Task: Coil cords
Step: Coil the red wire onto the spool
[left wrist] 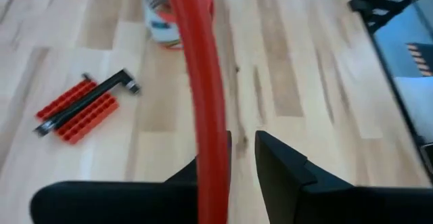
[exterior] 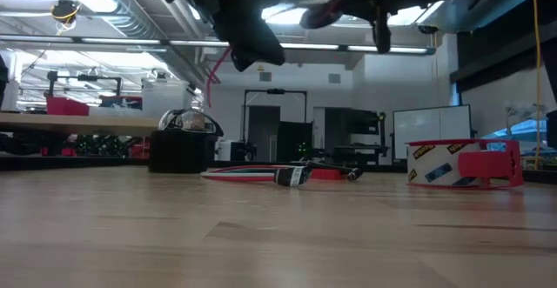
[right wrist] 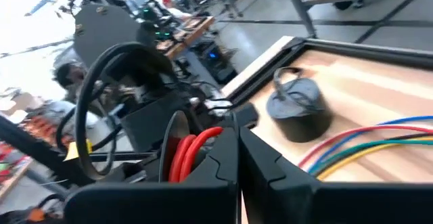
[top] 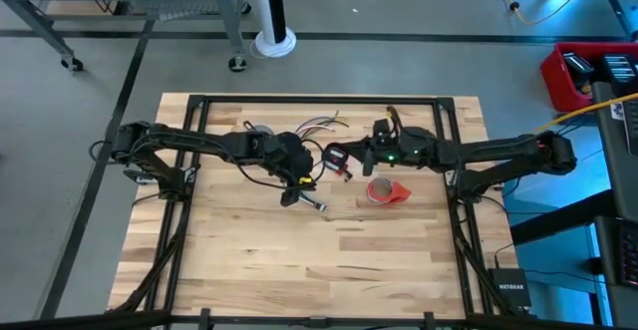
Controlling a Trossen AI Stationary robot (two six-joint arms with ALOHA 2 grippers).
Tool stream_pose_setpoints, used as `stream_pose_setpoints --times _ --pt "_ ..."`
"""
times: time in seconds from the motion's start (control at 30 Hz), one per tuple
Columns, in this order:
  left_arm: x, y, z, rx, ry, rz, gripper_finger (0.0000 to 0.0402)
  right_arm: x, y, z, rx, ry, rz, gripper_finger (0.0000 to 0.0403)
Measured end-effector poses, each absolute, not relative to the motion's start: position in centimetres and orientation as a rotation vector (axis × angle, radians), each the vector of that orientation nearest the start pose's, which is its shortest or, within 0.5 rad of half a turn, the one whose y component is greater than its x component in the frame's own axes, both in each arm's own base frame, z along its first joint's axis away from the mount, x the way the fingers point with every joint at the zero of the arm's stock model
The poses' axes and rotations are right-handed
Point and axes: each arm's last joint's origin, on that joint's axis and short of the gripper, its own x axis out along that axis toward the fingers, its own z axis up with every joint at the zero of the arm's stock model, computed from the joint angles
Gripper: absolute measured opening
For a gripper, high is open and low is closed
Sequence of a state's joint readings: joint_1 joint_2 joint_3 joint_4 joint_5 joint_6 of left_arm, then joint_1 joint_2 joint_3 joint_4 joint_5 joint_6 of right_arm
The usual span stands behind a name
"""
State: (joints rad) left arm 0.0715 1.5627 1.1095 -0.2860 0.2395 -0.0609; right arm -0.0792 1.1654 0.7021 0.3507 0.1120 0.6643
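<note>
A small black-and-red coil hangs in the air over the middle of the table, at the tip of my shut right gripper. From it a red cord runs past my left gripper, which hovers just left of the coil, slanting down. The left fingers stand a little apart with bare table showing between them. Whether the cord touches the finger beside it, I cannot tell. A dark grey cylinder with a black loop rests on the far part of the table. The red, green, blue and yellow wires lie beside it. My right gripper is shut on the black-and-red coil. Its red loops and a black loop show just behind one finger, but the fingers themselves hide the place of contact. The fingers come nearly level from the table's right. The coil is lifted clear of the table.
A red tape roll stands on the table right of centre, under the right arm. Small red blocks with a black bar lie near the middle, below the right gripper. The near half of the table is bare wood.
</note>
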Motion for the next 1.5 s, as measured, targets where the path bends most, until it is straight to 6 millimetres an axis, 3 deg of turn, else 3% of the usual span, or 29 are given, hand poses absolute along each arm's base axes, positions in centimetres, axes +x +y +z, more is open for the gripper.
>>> stream_pose_setpoints --times 0.47,0.7,1.5 --pt "33.9 1.9 25.5 -0.140 0.668 -0.103 0.0049 23.6 -2.3 28.0 0.658 0.151 -0.302 0.0001" --pt "34.2 2.3 25.9 -0.007 0.618 0.073 0.0049 23.6 -2.3 28.0 0.660 0.159 -0.299 0.0001" --pt "32.7 2.3 24.2 0.002 0.851 0.138 0.0047 23.5 -2.3 27.8 0.660 0.178 -0.305 0.0001"
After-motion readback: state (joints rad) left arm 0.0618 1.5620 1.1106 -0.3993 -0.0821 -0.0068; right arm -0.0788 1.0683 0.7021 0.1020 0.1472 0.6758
